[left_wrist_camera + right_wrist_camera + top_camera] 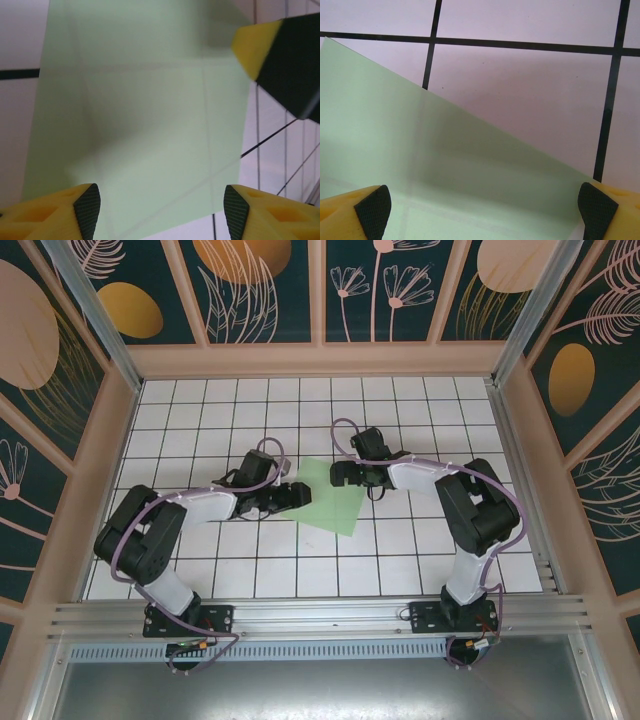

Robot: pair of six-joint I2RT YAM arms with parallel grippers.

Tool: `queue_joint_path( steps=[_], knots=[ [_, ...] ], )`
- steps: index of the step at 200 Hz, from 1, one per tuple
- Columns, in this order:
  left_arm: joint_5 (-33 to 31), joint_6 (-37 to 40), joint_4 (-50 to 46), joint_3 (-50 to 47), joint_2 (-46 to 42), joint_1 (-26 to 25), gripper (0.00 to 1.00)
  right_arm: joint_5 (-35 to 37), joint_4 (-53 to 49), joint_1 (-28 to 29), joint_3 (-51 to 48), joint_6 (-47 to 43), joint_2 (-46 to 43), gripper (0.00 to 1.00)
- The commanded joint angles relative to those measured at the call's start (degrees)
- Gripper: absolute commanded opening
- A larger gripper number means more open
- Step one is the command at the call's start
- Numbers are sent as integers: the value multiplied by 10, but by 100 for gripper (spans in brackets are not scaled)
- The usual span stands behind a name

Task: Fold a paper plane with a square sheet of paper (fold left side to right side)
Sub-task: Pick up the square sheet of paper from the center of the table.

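The white tiled table (420,540), with its black grid lines, carries the square sheet of paper (332,496). The sheet is light green and lies flat near the middle of the table, turned a little against the grid. My two arms reach toward it from both sides.

My left pincer (300,494) is at the left edge of the sheet. My right pincer (343,476) is over the upper right part of it. The two pincers are near each other, with most of the sheet between and below them.

In my left wrist view the paper spreads under the pincer and ahead of it. My two yellow fingers (87,210) with black pads stand apart at the bottom, one on each side of the paper's near corner. This pincer is released and grasps nothing. Whether its tips touch the paper, I cannot tell. Faint straight lines show on the sheet, and I cannot tell if they are creases or the grid seen through it. At the top right, one finger of my right pincer (280,55) hangs over the far right side of the sheet.

In my right wrist view the edge of the sheet runs diagonally from upper left to lower right. The paper lies beneath and between my fingertips (372,210), which are spread wide. This pincer is also released, with nothing in it.
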Motion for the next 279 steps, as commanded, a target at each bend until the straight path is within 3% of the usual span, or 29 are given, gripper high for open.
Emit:
queue_joint_path(
  steps=[1,94,122,166,205,242,279],
  knots=[
    [-16,17,-22,13,14,-5,67,4,-16,3,13,9,12,99],
    [-35,17,-17,9,29,-6,58,-50,-13,50,18,23,22,94],
    [-38,15,-9,7,23,-6,58,-57,-18,51,18,22,21,84],
    [-48,6,15,7,-6,-5,59,-103,10,50,6,14,-2,61],
    [-77,27,14,9,-81,20,65,-186,72,28,-35,-7,-65,43],
    [-40,59,50,-6,-181,89,71,-278,109,1,-78,-53,-164,42],
    [23,142,106,-3,-275,92,80,-360,71,-18,-80,-143,-279,42]
  ],
)
